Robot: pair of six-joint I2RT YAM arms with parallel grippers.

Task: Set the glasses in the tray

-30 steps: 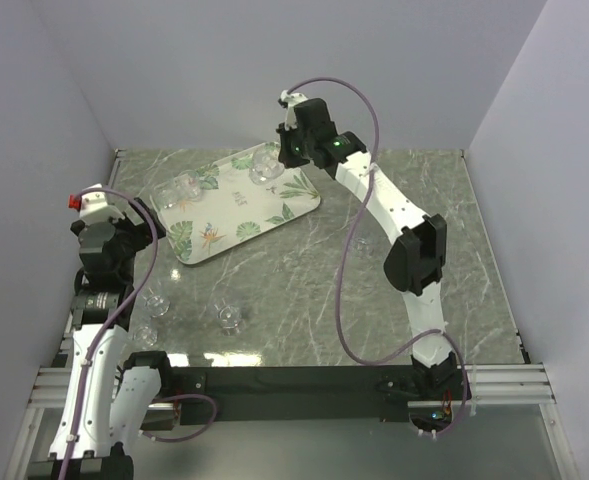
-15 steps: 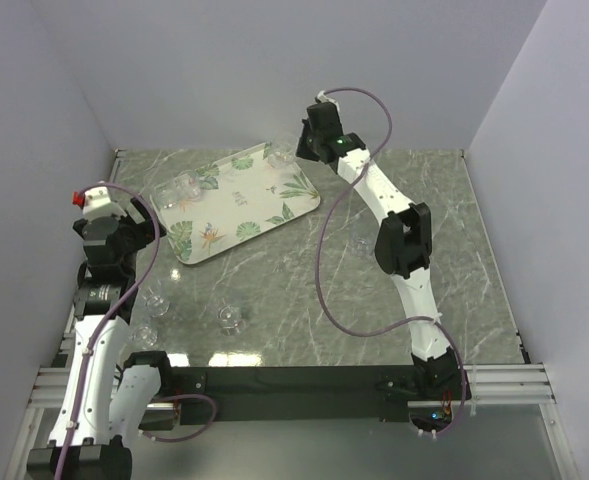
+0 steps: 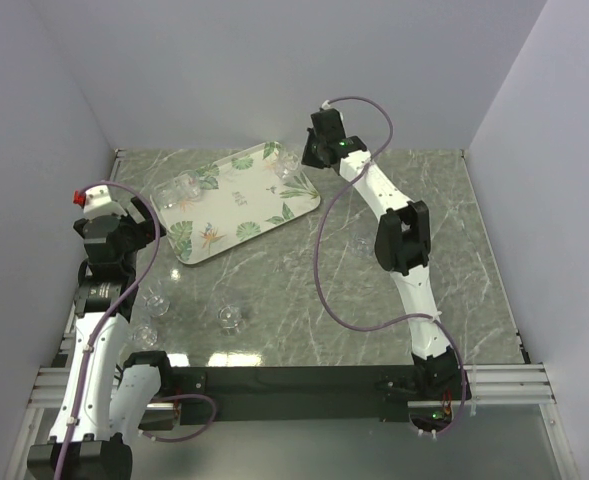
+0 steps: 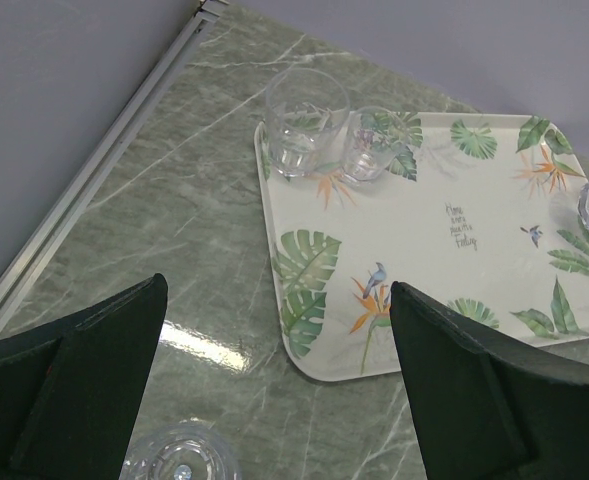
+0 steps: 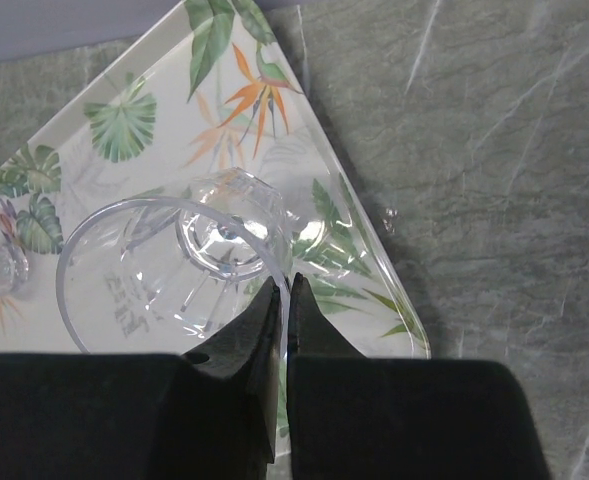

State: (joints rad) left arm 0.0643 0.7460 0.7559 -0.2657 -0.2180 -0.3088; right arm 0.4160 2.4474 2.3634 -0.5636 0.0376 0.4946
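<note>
Right pincer (image 5: 282, 300) clamped together on the rim wall of one glass (image 5: 164, 270). The glass sits just left of the fingers, over the leaf-print tray (image 5: 124, 130) near its corner; can't tell whether it touches the tray. Left pincer (image 4: 274, 300) wide apart, gripping nothing, above the marble desk (image 4: 174, 220). Ahead of it two more glasses (image 4: 304, 120) stand side by side in the tray's corner. A loose glass (image 4: 179, 460) sits on the desk right below it.
</note>
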